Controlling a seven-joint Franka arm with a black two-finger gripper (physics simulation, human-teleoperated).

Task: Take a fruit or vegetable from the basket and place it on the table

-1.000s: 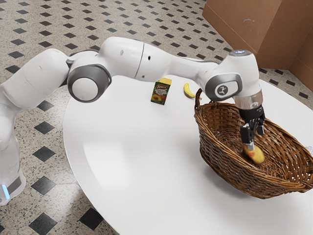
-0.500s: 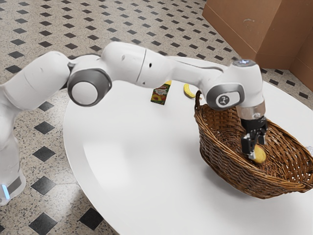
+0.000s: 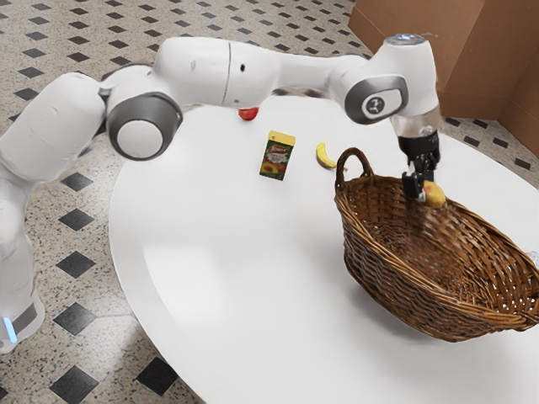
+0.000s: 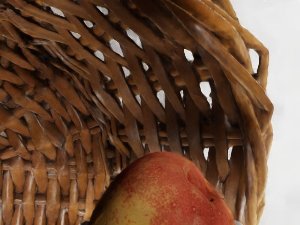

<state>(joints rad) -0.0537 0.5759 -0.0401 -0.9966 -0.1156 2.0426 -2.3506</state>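
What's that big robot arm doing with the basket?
The robot's black gripper is holding a red and yellow fruit over the wicker basket. It isn't on the white table yet; that's where it should go. A banana and a little carton are on the table.

White jointed arm (image 3: 290, 77), in side aspect: it rises from the exterior view's left through a grey-capped elbow (image 3: 140, 139), then extends nearly level toward the exterior view's right. At the wrist (image 3: 376, 103) it bends downward; the black hand (image 3: 423, 192) hangs fingers-down, its two fingers (image 3: 410, 183) set in a grip.
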